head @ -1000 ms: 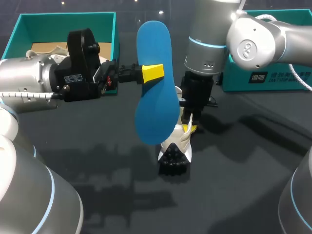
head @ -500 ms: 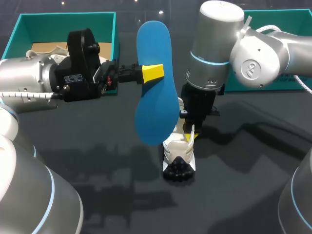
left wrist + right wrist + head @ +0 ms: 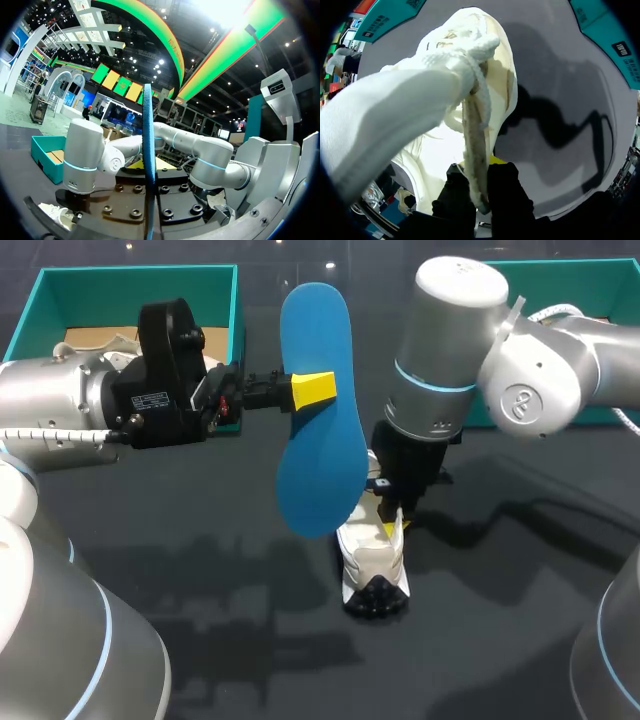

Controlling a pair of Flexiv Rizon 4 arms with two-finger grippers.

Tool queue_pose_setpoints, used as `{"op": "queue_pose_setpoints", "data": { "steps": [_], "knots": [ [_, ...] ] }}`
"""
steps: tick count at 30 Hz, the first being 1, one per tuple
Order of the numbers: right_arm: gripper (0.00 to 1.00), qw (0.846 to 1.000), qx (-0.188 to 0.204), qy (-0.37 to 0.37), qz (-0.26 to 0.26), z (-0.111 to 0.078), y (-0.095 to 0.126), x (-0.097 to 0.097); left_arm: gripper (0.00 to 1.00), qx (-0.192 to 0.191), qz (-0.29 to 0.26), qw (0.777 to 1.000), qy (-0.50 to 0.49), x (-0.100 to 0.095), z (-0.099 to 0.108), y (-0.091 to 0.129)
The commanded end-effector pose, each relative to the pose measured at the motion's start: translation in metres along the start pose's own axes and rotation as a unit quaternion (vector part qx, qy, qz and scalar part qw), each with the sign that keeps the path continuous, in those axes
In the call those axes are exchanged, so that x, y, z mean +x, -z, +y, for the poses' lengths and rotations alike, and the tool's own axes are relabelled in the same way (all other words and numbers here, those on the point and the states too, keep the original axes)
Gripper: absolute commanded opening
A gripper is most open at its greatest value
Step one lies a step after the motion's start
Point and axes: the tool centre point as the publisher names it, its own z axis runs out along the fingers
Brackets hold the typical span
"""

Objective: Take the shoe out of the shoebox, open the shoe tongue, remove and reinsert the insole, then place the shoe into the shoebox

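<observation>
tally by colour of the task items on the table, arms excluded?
teal: 2 (left box, right box)
blue: 1 (insole)
white: 1 (shoe)
total: 4; the pale contents of the left box are unclear and not counted

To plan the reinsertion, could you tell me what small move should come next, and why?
Probably open the right gripper to let go of the white shoe. The left gripper holds the insole upright in the air, out of the shoe, and the right gripper is shut on the tongue, holding it up.
</observation>
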Motion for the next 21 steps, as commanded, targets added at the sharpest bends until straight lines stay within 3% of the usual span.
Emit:
{"op": "queue_pose_setpoints", "data": {
  "steps": [1, 15, 16, 18, 19, 21],
  "knots": [
    [0.0, 1.0, -0.004, 0.001, 0.01, -0.003, -0.009, -0.004, 0.0, 0.002, -0.004, 1.0, 0.0, 0.004, -0.001, -0.005],
    [0.0, 1.0, 0.002, 0.008, 0.028, -0.003, -0.025, -0.005, 0.0, 0.002, -0.004, 1.0, 0.0, 0.004, -0.001, -0.005],
    [0.11, 1.0, 0.002, 0.008, 0.029, -0.003, -0.025, -0.005, 0.0, 0.002, -0.004, 1.0, 0.0, 0.004, -0.001, -0.005],
    [0.48, 0.999, -0.001, 0.01, 0.031, -0.004, -0.023, -0.004, 0.0, 0.002, -0.004, 1.0, 0.0, 0.004, -0.001, -0.005],
    [1.0, 0.999, -0.002, 0.008, 0.032, -0.005, -0.02, -0.004, 0.0, 0.002, -0.004, 1.0, 0.0, 0.004, -0.001, -0.005],
    [1.0, 0.999, -0.003, 0.006, 0.033, -0.008, -0.013, -0.005, 0.0, 0.002, -0.004, 1.0, 0.0, 0.004, -0.001, -0.005]
  ]
}}
